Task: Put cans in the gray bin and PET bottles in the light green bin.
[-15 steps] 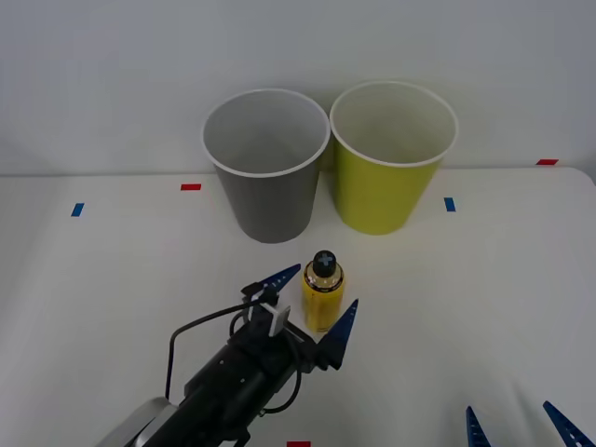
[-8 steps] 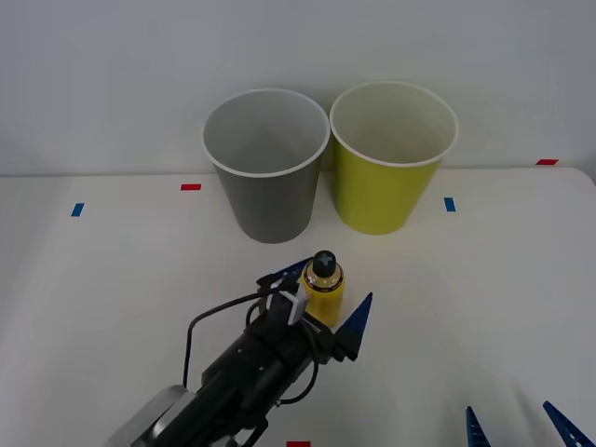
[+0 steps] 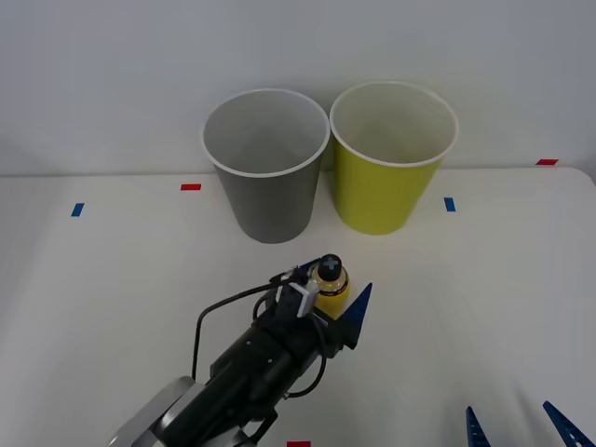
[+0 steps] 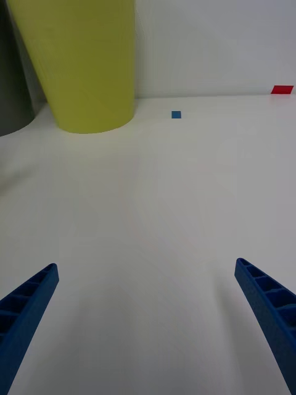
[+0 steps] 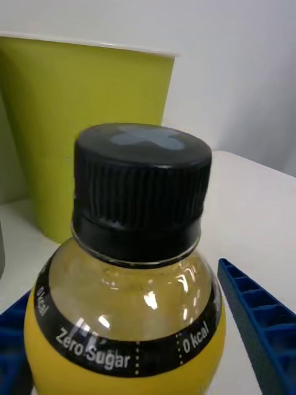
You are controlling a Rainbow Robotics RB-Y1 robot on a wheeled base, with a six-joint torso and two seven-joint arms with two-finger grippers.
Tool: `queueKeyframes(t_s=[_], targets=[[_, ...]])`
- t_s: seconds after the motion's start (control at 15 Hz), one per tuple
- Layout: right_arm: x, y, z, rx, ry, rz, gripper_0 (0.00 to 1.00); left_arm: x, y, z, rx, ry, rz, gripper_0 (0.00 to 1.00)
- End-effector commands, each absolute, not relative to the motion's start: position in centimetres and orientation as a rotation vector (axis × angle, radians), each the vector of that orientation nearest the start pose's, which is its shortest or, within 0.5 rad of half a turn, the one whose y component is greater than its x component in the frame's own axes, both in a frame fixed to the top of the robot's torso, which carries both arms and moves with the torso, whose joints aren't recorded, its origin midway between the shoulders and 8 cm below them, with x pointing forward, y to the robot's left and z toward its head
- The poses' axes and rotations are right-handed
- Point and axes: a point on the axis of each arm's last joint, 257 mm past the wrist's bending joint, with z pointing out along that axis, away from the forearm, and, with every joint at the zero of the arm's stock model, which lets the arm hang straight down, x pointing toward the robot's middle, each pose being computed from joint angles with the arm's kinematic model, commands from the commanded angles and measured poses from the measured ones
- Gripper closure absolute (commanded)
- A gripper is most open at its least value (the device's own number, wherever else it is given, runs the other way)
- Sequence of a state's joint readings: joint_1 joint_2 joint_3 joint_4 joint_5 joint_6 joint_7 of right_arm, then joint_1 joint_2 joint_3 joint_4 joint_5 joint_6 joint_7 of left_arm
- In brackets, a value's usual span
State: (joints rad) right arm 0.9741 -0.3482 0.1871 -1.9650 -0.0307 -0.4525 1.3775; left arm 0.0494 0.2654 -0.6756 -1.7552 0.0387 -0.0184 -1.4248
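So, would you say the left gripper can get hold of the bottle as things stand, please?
Probably yes. The left gripper is open, its fingers flank the upright bottle, and nothing sits between them.

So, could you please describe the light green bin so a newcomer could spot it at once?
At the table's far edge two tall tapered bins stand side by side. The light green bin is on the right; its neighbour, the gray bin, matches it in size and white rim, not colour.

The left arm (image 3: 244,372) is black with a looping black cable, a small white block, and blue ribbed fingers (image 3: 358,302).
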Motion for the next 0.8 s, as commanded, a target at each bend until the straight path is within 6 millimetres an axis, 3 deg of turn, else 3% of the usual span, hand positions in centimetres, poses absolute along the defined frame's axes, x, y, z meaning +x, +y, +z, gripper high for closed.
queueKeyframes(t_s=[0.07, 0.27, 0.47, 0.8], targets=[[23.7, -27.2, -29.8, -0.033, 1.721, 0.064, 0.0, 41.4, -4.2, -22.8, 0.526, 1.508, -0.534, 0.75], [23.7, -27.2, -29.8, -0.033, 1.721, 0.064, 0.0, 41.7, -3.8, -22.7, 0.52, 1.507, -0.526, 0.81], [23.7, -27.2, -29.8, -0.033, 1.721, 0.064, 0.0, 43.2, -2.9, -22.4, 0.524, 1.526, -0.482, 0.83], [23.7, -27.2, -29.8, -0.033, 1.721, 0.064, 0.0, 46.1, 0.1, -19.4, 0.508, 1.613, -0.367, 0.83]])
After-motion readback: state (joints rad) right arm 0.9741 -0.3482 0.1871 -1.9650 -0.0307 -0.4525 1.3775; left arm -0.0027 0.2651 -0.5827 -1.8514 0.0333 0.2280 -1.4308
